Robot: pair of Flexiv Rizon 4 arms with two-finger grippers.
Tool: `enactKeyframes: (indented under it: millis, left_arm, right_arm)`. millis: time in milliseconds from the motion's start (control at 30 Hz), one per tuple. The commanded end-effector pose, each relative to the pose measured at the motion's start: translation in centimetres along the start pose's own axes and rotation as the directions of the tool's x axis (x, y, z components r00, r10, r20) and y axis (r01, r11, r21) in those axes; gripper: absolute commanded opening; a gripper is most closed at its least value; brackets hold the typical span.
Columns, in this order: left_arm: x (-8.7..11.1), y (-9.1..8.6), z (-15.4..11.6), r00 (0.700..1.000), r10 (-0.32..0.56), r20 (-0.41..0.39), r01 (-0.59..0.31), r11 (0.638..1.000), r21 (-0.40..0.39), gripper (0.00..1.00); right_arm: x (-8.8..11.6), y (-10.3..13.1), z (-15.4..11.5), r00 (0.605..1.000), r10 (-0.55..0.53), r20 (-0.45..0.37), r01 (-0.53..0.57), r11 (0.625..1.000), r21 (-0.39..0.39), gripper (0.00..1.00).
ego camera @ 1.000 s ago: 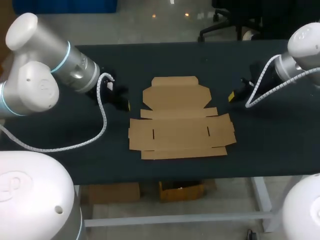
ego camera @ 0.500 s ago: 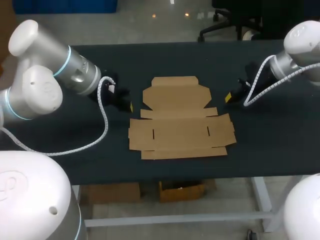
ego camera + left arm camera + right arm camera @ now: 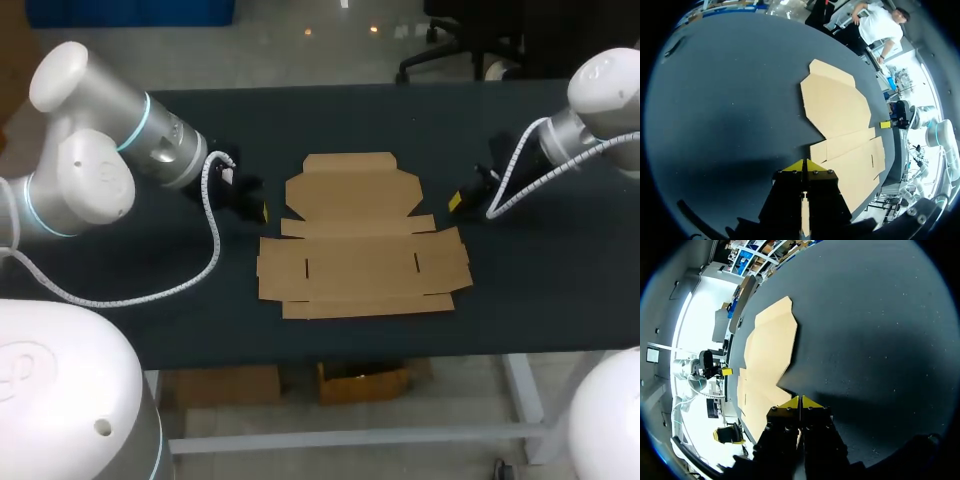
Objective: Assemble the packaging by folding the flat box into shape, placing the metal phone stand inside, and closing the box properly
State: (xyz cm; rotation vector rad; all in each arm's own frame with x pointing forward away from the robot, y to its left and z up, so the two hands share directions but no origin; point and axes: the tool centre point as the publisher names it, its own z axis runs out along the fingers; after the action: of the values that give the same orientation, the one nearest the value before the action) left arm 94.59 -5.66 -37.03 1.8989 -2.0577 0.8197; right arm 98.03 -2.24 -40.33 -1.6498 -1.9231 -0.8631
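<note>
The flat cardboard box lies unfolded in the middle of the dark table. It also shows ahead of the fingers in both wrist views: the flat box, the flat box. My left gripper hovers just left of the box's upper panel, shut and holding nothing. My right gripper sits just right of that panel, also shut and empty. In the left wrist view my left gripper has its yellow tips pressed together near the box's edge. My right gripper looks the same. No metal phone stand is in view.
Bare dark tabletop surrounds the box on all sides. The table's front edge runs just below the box.
Both grippers have moved inward toward the box's upper panel, the left one rightward and the right one leftward and slightly down. The box has not moved.
</note>
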Motion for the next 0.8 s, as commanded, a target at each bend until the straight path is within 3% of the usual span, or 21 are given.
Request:
enactKeyframes:
  millis: [33, 800]
  left_arm:
    - [-0.16, -0.33, 0.48, 1.0, -0.007, 0.004, 0.007, 1.0, -0.005, 0.0]
    - [-0.19, -0.47, 0.92, 1.0, -0.02, -0.009, 0.02, 1.0, -0.019, 0.0]
  right_arm:
    - [0.17, -0.36, -0.02, 1.0, -0.002, -0.001, 0.002, 1.0, -0.004, 0.0]
    - [0.29, -1.35, 0.83, 0.999, 0.015, 0.043, -0.016, 1.0, 0.001, 0.0]
